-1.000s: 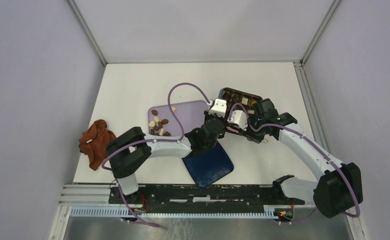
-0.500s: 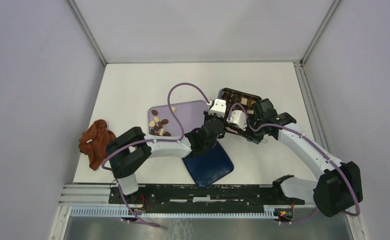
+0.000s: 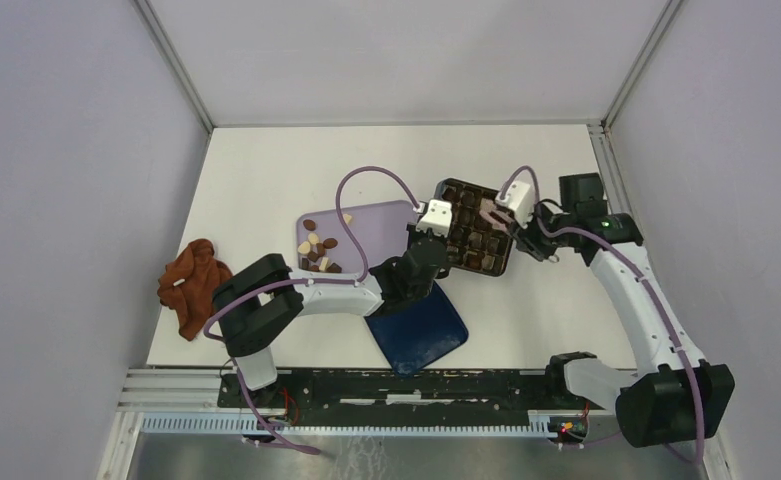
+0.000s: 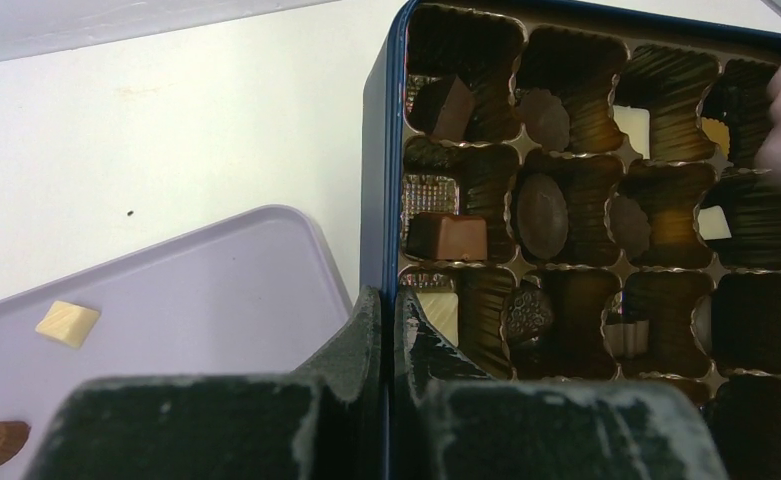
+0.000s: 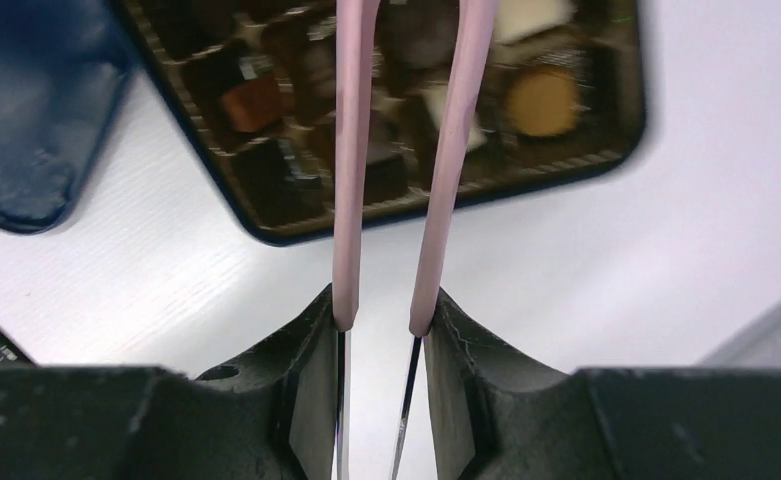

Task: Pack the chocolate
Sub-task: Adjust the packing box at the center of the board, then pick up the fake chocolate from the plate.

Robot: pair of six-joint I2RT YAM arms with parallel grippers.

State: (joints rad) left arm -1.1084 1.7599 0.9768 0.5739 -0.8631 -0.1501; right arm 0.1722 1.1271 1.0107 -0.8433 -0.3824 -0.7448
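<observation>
1. White bench (image 3: pixel 266 170): the left arm reaches across its middle, hiding part of the lavender tray (image 3: pixel 376 225) and of the blue lid (image 3: pixel 421 335) near the front edge.
2. Chocolate box (image 3: pixel 476 240), right of centre: the left gripper (image 4: pixel 386 325) is clamped on its near-left wall, and the wrist view cuts off its right side.
3. Reddish-brown cloth (image 3: pixel 191 285) lies crumpled by the left edge.
4. Pink tongs (image 5: pixel 351 150), squeezed by the right gripper (image 5: pixel 381 320), stand over the blurred box with their tips cut off.
5. Chocolate (image 4: pixel 541 215) fills cups just ahead of the left fingers. Loose pieces lie on the tray's left end, well apart from both grippers. Whether the tongs carry a piece cannot be told.
</observation>
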